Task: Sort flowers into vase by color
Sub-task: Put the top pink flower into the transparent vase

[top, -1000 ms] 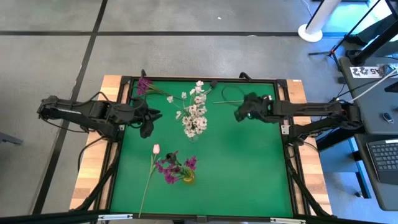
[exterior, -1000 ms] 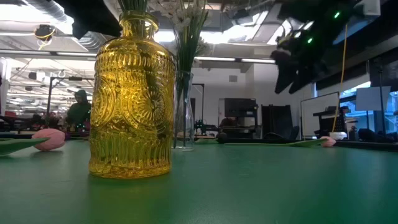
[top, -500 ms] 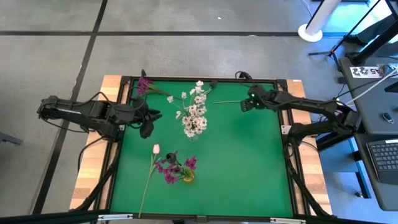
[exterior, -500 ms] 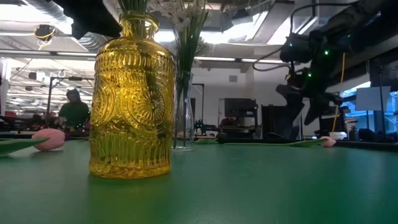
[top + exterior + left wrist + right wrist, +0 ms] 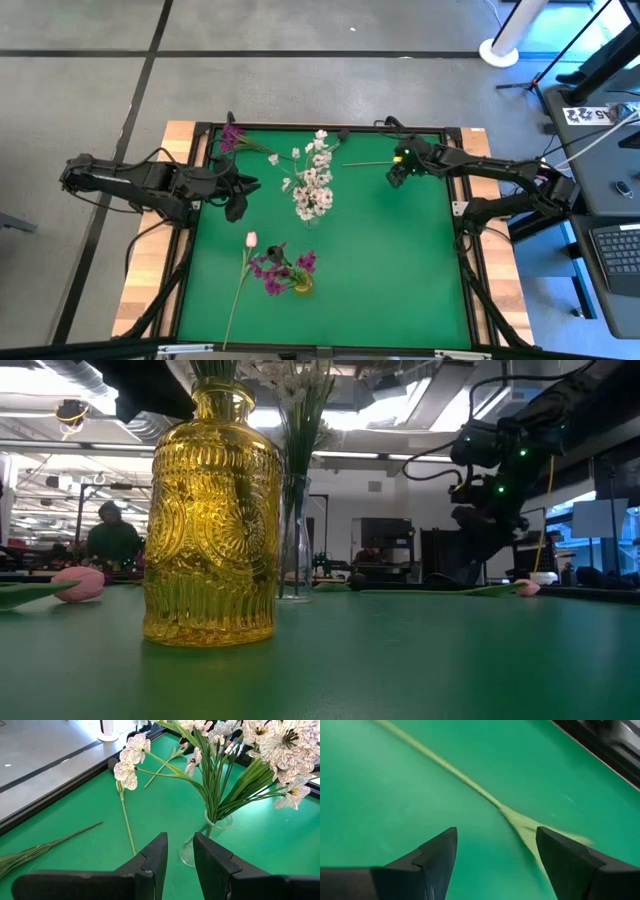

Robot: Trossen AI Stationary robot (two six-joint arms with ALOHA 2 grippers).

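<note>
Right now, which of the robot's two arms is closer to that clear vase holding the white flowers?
The left. Its gripper hovers just beside the clear vase of white flowers, pointing at it. The right gripper hangs farther away, over a loose green stem near the table's far edge.

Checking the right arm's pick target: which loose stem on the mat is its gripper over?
The pink tulip near the far edge; the open right gripper hovers at its end. The other pink tulip and magenta spray lie far left.

Floor (image 5: 330, 25): grey, crossed by dark lines.
Bench (image 5: 400, 260): green top, black frame, wooden edges.
Ceiling lights (image 5: 370, 420): bright strips overhead.
Desk (image 5: 610, 215): with keyboard (image 5: 620, 250), beside the bench.
Person (image 5: 112, 540): seated far behind.
</note>
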